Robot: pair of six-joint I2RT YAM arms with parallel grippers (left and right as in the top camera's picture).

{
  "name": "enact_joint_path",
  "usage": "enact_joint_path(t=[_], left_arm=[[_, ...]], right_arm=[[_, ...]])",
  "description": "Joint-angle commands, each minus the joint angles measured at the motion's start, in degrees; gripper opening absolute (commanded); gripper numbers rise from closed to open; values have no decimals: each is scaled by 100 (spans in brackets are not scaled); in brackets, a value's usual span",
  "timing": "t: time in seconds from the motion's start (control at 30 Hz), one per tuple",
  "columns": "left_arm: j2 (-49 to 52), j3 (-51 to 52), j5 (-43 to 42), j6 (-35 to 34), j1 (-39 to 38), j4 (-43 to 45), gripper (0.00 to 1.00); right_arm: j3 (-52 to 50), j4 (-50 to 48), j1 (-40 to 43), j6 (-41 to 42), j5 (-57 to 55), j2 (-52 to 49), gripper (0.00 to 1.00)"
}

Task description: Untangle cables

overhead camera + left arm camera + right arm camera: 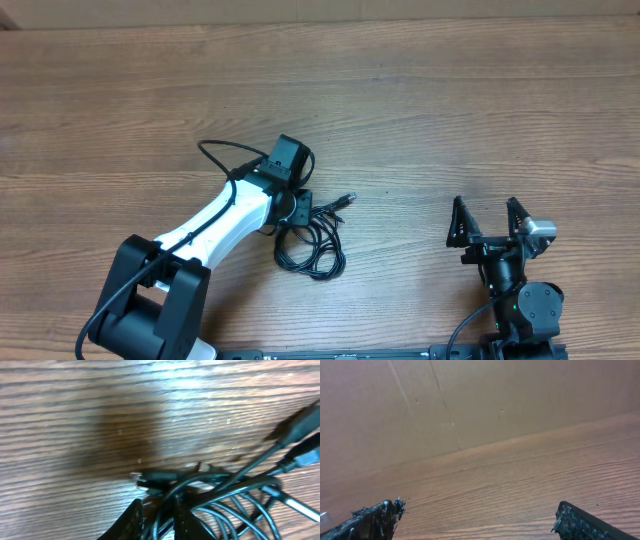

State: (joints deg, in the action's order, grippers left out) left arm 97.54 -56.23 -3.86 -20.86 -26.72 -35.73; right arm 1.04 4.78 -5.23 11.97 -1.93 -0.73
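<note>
The cables (312, 248) lie as a loose black tangle at the table's middle, one plug (346, 200) sticking out to the right. My left gripper (299, 210) is down at the tangle's upper left end. In the left wrist view its fingers (134, 520) stand close together with cable strands (225, 485) running between them, but the left gripper (159, 512) is still part open around the cables. A small connector (152, 478) lies just ahead of the fingertips, and two plugs (302, 435) sit at the right edge. My right gripper (485, 206) stands wide open at the right, apart from the cables; the right gripper (477, 508) holds nothing.
The wooden table (450, 90) stretches to a brown wall (470, 400) at the back. A thicker black arm cable (222, 150) loops up beside the left wrist. The right arm's base (525, 305) stands at the front edge.
</note>
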Motion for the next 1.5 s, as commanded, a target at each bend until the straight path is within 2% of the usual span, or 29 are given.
enact_joint_path(t=[0.0, 0.2, 0.5, 0.53, 0.67, 0.87, 1.2, 1.47], left_arm=[[61, 70, -286, 0, -33, 50, 23], [61, 70, -321, 7, -33, 17, 19], [61, 262, -321, -20, -33, -55, 29], [61, 330, -326, -46, -33, -11, 29], [61, 455, -328, -146, -33, 59, 13], [61, 455, -337, -146, -33, 280, 5], [9, 389, -367, -131, -31, 258, 4], [-739, 9, -367, 866, -33, 234, 4]], right_arm=[[-57, -13, 0, 4, -55, 57, 100], [-57, -13, 0, 4, -55, 57, 100], [-57, -13, 0, 2, -55, 57, 100], [-57, -13, 0, 2, -55, 57, 100], [-57, -13, 0, 4, -55, 57, 100], [-57, -13, 0, 4, -55, 57, 100], [-57, -13, 0, 2, -55, 57, 100], [-57, -13, 0, 2, -55, 57, 100]])
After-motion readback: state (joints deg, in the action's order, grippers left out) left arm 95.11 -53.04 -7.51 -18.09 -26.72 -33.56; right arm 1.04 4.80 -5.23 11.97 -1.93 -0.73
